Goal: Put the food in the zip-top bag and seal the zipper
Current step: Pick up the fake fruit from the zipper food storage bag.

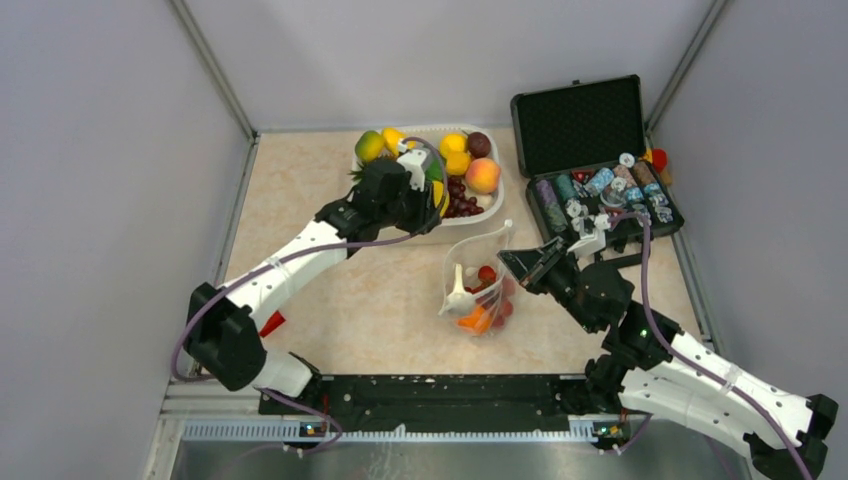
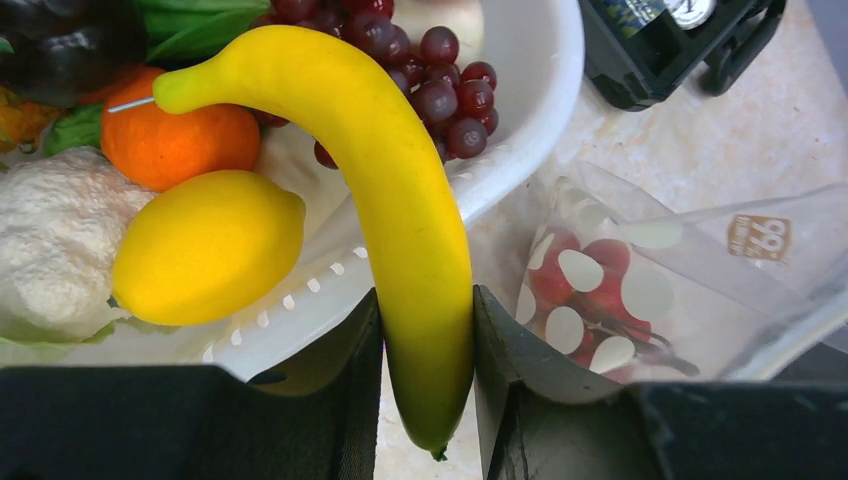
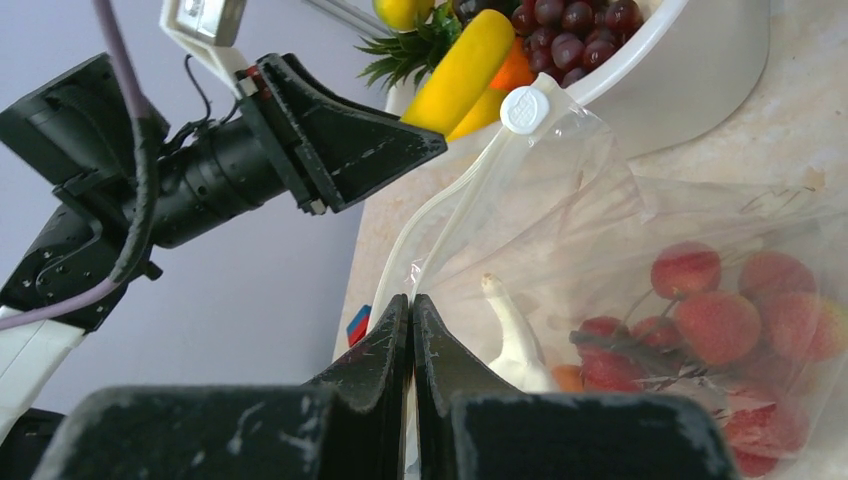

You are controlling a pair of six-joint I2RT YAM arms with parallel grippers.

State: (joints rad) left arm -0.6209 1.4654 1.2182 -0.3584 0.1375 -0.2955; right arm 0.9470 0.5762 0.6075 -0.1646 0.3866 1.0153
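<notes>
Tub: white tub [image 2: 545, 80] at the far side of the tabletop [image 1: 380, 300], heaped with toy produce: a lemon [image 2: 205, 245], an orange [image 2: 175, 140], dark red grapes [image 2: 440, 80], a pale cauliflower [image 2: 50, 230], a peach [image 1: 483, 175] and more fruit along the far wall.
Banana: the banana [image 2: 400, 200] arches out over the tub's near rim, stem end above the orange, lower end hanging past the rim over the tabletop.
Left fingers: the left fingers [image 2: 495, 345] are clamped on the banana's lower part, one on each side, both touching it.
Bag: the zip-top bag [image 1: 480, 290] stands on the tabletop just in front of the tub and left of the case. It is clear with white dots, and its mouth is open upward.
Bag contents: red fruits [image 3: 715, 320] piled at the bottom, a whitish piece with a stalk [image 3: 515, 345] and an orange piece [image 1: 478, 320].
Zipper: the zipper [image 3: 440, 210] is unsealed. Its strip runs from the white slider [image 3: 525, 108] down toward the right fingers.
Right fingers: the right fingers [image 3: 395, 350] are pinched tight on the bag's edge, holding it up.
Case: black case [image 1: 580, 125] to the right of the tub, lid raised, base packed with rows of round chips [image 1: 600, 185].
</notes>
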